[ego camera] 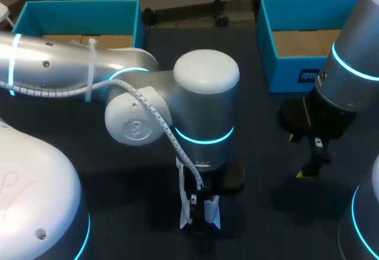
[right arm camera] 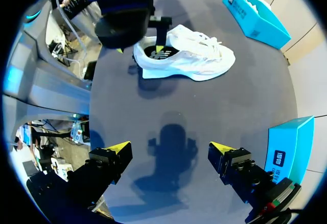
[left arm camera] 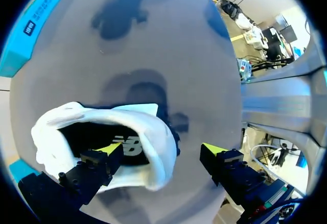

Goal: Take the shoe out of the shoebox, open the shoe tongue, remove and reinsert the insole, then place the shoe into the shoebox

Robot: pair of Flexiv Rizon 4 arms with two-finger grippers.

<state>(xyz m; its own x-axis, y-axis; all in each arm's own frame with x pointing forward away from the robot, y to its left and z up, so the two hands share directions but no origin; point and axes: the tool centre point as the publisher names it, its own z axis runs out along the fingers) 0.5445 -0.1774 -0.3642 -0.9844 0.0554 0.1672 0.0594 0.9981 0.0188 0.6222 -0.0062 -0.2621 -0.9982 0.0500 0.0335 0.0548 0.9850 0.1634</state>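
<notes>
The white shoe (right arm camera: 189, 58) stands upright on the dark counter (right arm camera: 230, 106), near the middle. The left jaws are apart at its heel, one finger inside the opening and the other outside. The right jaws are apart too, over bare counter well right of the shoe. Two blue boxes sit far back. The left shoebox (right arm camera: 250, 22) holds something white, and the right shoebox (ego camera: 290, 73) shows only its cardboard floor. The shoe's long axis runs near to far, toe far.
</notes>
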